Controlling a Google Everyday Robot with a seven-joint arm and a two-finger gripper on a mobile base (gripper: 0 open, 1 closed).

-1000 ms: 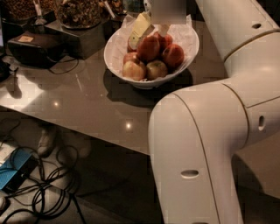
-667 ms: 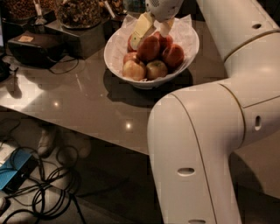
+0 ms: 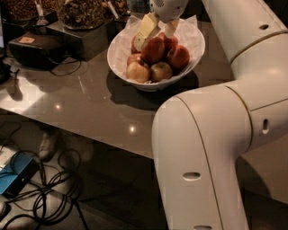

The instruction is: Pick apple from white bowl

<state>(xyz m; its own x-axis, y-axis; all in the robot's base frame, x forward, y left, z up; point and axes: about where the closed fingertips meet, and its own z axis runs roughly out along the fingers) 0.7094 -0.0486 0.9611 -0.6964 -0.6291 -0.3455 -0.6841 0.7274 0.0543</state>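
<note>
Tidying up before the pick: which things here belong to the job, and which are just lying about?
Job: apple, white bowl, gripper above the bowl.
Lying about: pale apples, black box, floor cables.

Bowl on table, far centre. Paper lining inside bowl, under heap of apples. Apple top centre of heap. Two smaller apples just nearer, touching it. One more apple at its right. Gripper just above apple, fingers apart, one toward each side. Robot arm near right, in front of table. Boxy device on table, far left. Jar between device and bowl, farther back. Cables on floor, near left.
</note>
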